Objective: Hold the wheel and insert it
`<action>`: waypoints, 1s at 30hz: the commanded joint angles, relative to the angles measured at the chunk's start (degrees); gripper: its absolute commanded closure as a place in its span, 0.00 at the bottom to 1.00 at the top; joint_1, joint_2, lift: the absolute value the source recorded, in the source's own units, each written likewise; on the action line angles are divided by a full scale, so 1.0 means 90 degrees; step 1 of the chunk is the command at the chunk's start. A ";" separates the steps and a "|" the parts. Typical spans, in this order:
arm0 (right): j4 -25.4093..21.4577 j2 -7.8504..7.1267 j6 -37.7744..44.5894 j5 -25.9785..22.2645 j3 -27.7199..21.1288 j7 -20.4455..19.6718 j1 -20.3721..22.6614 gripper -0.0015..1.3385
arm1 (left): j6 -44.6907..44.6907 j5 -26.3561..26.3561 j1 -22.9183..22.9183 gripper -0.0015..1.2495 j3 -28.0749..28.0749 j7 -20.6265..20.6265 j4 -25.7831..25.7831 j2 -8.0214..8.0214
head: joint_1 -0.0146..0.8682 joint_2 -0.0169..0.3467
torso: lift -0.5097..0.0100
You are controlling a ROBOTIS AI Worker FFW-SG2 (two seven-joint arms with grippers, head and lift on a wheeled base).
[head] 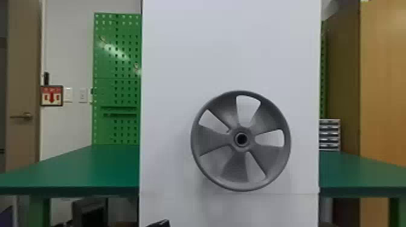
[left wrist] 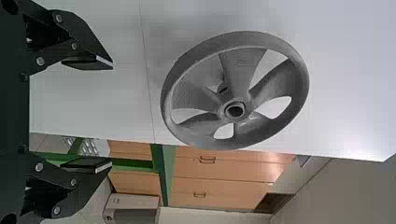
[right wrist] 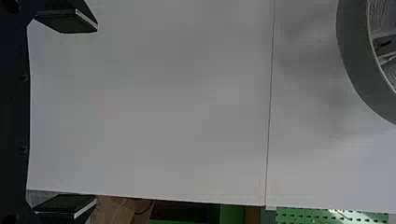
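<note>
Head view, please: where is the grey five-spoked wheel [head: 213,139]?

It is upright in front of the white panel [head: 229,54], a little to the right of the middle, with its face turned to this camera. In its hub [head: 241,130] there is one round dark hole [head: 241,139]. I cannot tell what carries the wheel from behind

And the left gripper [head: 160,224], what can you say of it?

In the head view a black piece of it is at the bottom edge, lower than the wheel and more to the left. In the left wrist view, the two flat fingers of the left gripper [left wrist: 112,115] are wide apart, and the wheel is well ahead of them, not touching. From there I see it at a slant, with the face of the panel behind it

How is the right gripper [right wrist: 96,115]?

In the right wrist view its fingers are also wide apart, before the panel. A part of the wheel's rim is farther off, well apart from these fingers

What else is around, if I may ask?

The green table [head: 90,169] is on both sides of the panel. Behind it, to the left, stands a green pegboard [head: 117,66], and to the right there is a small drawer unit [head: 329,135]
</note>
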 commanded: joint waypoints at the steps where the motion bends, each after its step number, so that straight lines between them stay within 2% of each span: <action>1: 0.0000 0.0010 -0.0003 0.0000 -0.0004 0.0000 0.0014 0.02 | -0.0010 0.0000 0.0010 0.40 0.0000 0.0000 0.0000 0.0000 | 0.02 0.08 | 0.03; 30: 0.0000 0.0039 -0.0032 -0.0010 -0.0033 0.0000 0.0044 0.02 | -0.0019 -0.0010 0.0010 0.40 0.0000 0.0000 0.0000 -0.0019 | 0.02 0.08 | 0.03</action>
